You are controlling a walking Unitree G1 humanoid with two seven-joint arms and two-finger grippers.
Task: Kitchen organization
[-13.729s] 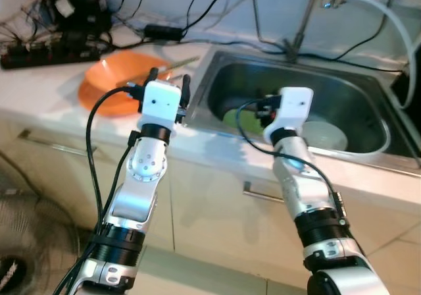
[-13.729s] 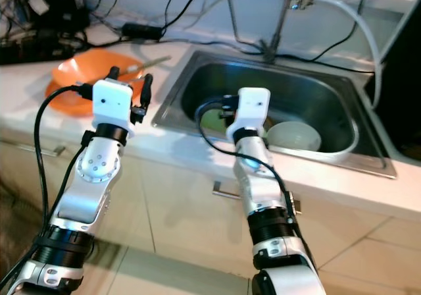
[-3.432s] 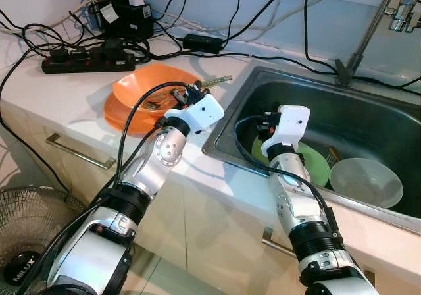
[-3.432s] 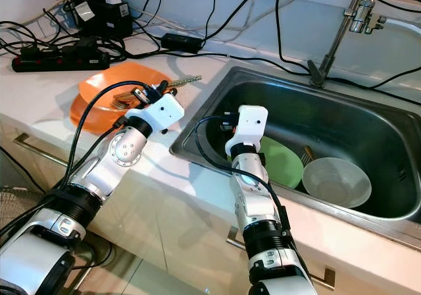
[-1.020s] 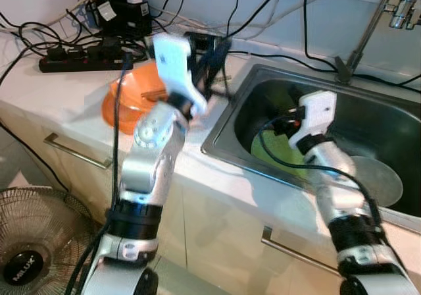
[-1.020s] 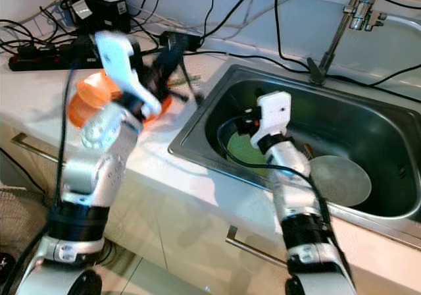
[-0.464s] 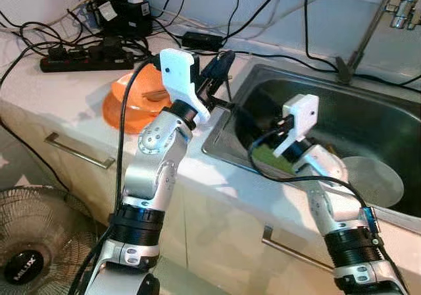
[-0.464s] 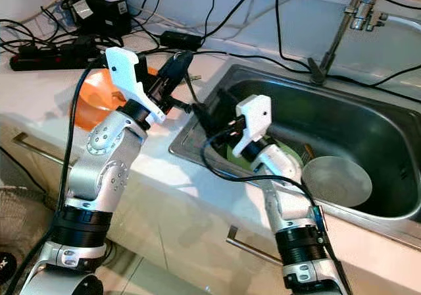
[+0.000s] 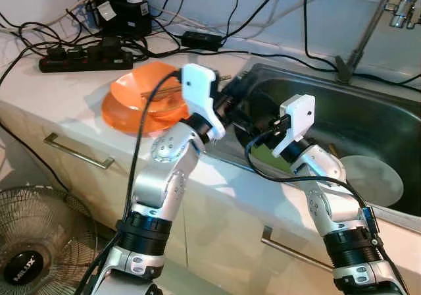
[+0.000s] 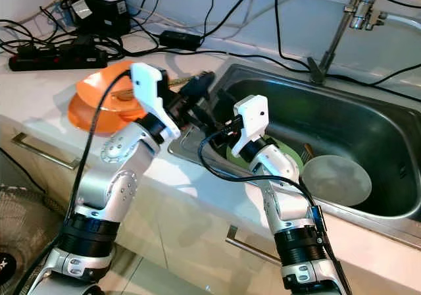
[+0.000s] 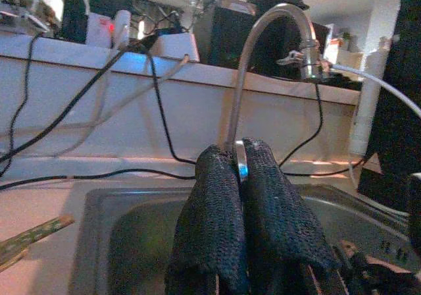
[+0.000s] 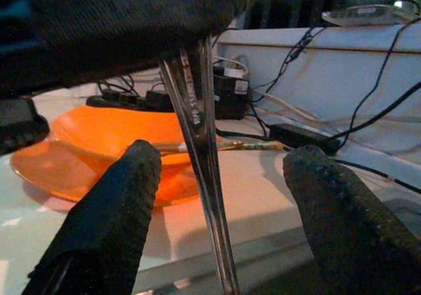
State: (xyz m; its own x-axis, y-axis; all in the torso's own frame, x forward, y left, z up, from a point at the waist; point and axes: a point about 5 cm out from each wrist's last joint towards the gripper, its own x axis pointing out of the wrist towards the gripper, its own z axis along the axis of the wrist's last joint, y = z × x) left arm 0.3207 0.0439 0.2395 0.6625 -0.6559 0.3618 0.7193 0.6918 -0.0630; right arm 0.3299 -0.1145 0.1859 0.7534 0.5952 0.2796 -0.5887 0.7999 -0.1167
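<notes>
Kitchen tabletop, sink [image 9: 395, 120]; left gripper [image 10: 200, 84] jaws clamp utensil [image 12: 200, 170]; right gripper [image 12: 217, 196] jaws wide around handle; close squarely before left releases.

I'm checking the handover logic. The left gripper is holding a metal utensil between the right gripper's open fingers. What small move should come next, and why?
Probably close the right gripper on the metal utensil. Its handle hangs from the shut left gripper and runs between the right gripper's open fingers, touching neither, by the sink edge, so a handover looks ready.
</notes>
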